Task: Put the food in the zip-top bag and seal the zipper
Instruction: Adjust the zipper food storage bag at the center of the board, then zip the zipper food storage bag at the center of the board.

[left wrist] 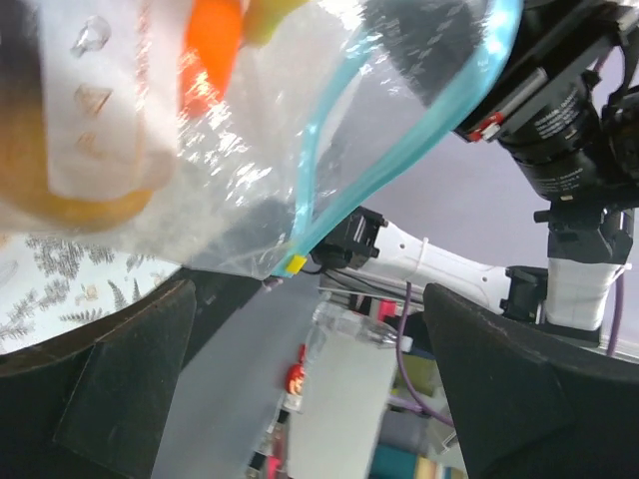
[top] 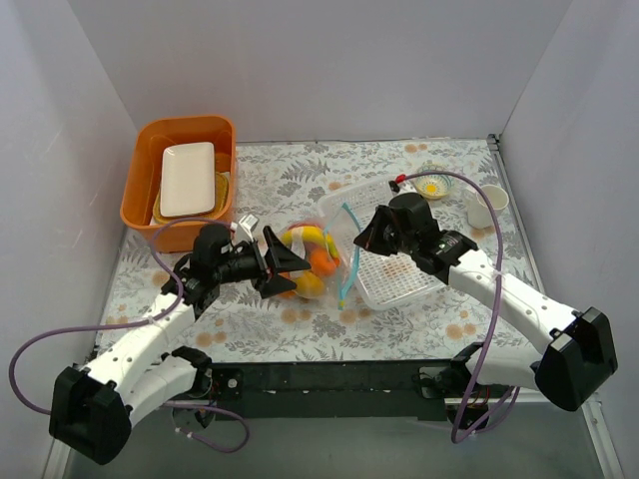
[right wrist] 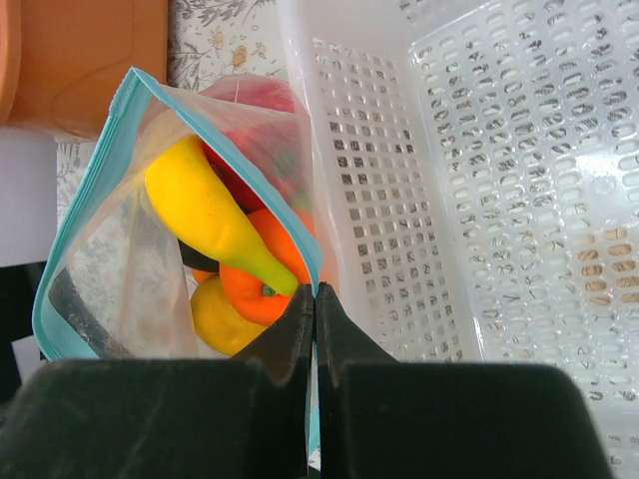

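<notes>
Toy fruit (yellow banana (right wrist: pixel 210 215), orange ball (right wrist: pixel 250 284), red piece) appears all inside clear crinkly zip-top bag (top: pixel 334 244), mid-table just beside white perforated basket (top: pixel 404 284); R gripper (right wrist: pixel 315 299) pinched shut on light blue zipper strip (right wrist: pixel 83 200), L gripper (top: pixel 298 274) wide open, holding nothing; mouth gapes, so sealing remains.

left wrist view: zip-top bag (left wrist: pixel 250 170) cut off at top and left edges | food (left wrist: pixel 212 45) inside blurred, kinds not distinguished | right wrist view: yellow piece (right wrist: pixel 222 317) partly hidden behind right gripper (right wrist: pixel 315 299) | bowl (top: pixel 432 186) contents too small
</notes>
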